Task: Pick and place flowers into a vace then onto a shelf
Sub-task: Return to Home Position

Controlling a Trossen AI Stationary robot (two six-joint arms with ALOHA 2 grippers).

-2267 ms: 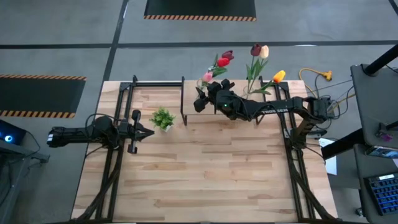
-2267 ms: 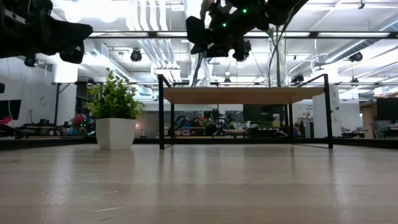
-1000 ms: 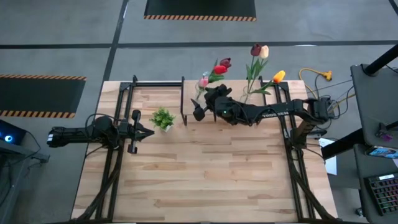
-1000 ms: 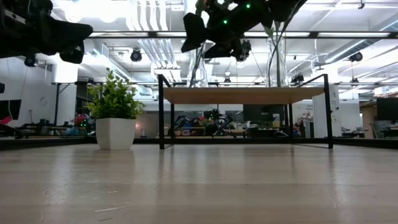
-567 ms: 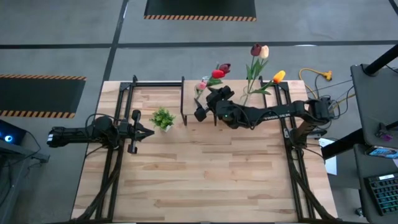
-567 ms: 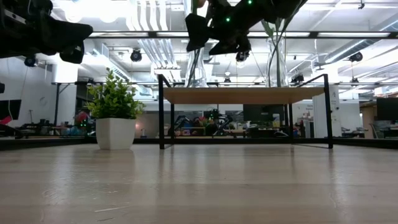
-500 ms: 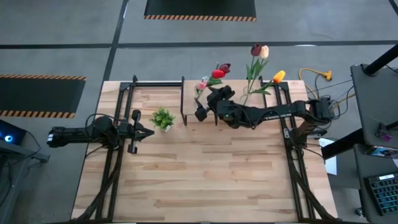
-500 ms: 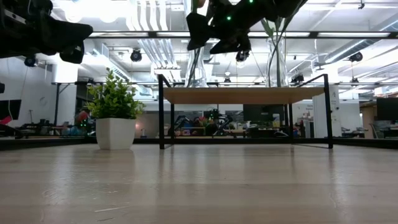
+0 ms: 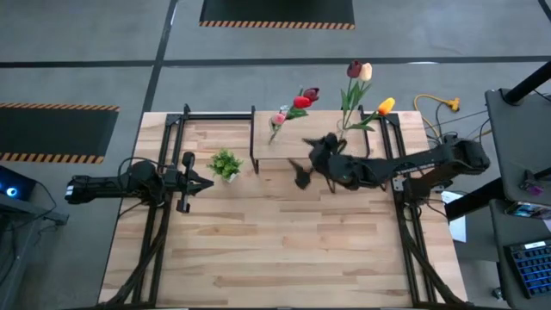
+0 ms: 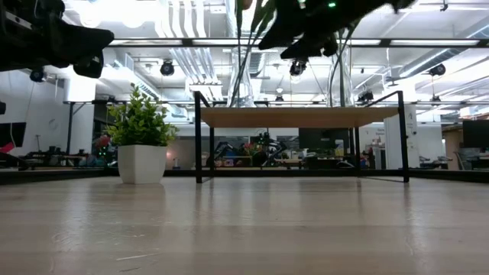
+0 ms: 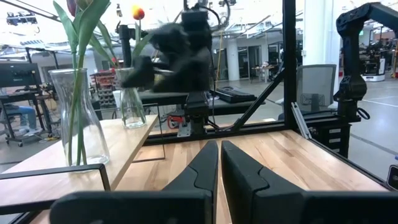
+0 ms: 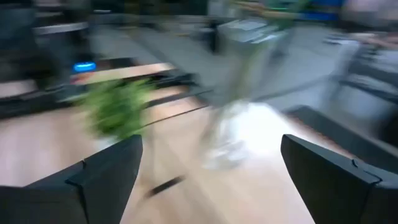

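Two clear glass vases stand on the shelf (image 10: 298, 116) at the table's far side. The left vase (image 11: 78, 118) holds red, pink and maroon flowers (image 9: 293, 105). The right vase (image 11: 130, 102) holds maroon, peach and yellow flowers (image 9: 362, 82). My right gripper (image 9: 299, 174) hangs open in the air just off the shelf's near edge, in front of the left vase, with nothing between its fingers (image 12: 106, 177). My left gripper (image 9: 207, 182) waits shut over the table's left part, beside the small plant.
A small bushy green plant in a white pot (image 10: 141, 149) stands on the table left of the shelf. Black frame rails (image 9: 164, 224) run along both sides of the table. The wide near half of the wood tabletop (image 9: 275, 250) carries nothing.
My right gripper has drawn back from the left vase on the shelf, toward the table's right and near edges, and its fingers have stayed open. The vase with its flowers stays upright on the shelf.
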